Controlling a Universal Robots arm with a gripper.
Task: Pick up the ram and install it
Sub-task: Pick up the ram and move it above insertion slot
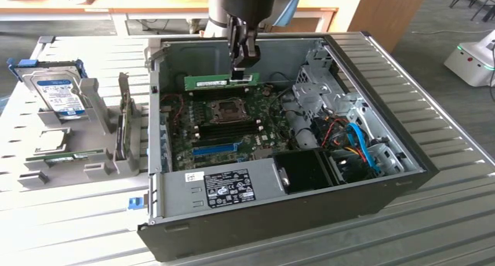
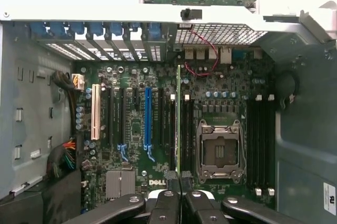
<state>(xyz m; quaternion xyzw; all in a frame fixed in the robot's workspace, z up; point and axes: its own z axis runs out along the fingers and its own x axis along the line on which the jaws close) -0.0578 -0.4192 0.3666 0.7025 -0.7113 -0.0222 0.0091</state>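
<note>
Over the motherboard (image 1: 267, 130), your gripper (image 1: 242, 75) pinches the ram (image 1: 205, 81), jaws nearly closed, edge-down to suit the memory slots (image 1: 224, 127).

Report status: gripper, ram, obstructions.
Gripper shut on ram. Held on edge above motherboard, inside open case, not seated. No obstruction seen beneath.

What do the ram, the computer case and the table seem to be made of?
The ram: green circuit board, matte, with a pale paper-like label. The computer case: probably sheet steel, dull grey inside, with punched holes and folded edges. The table: likely metal, ribbed pale-grey panels with a soft sheen.
</note>
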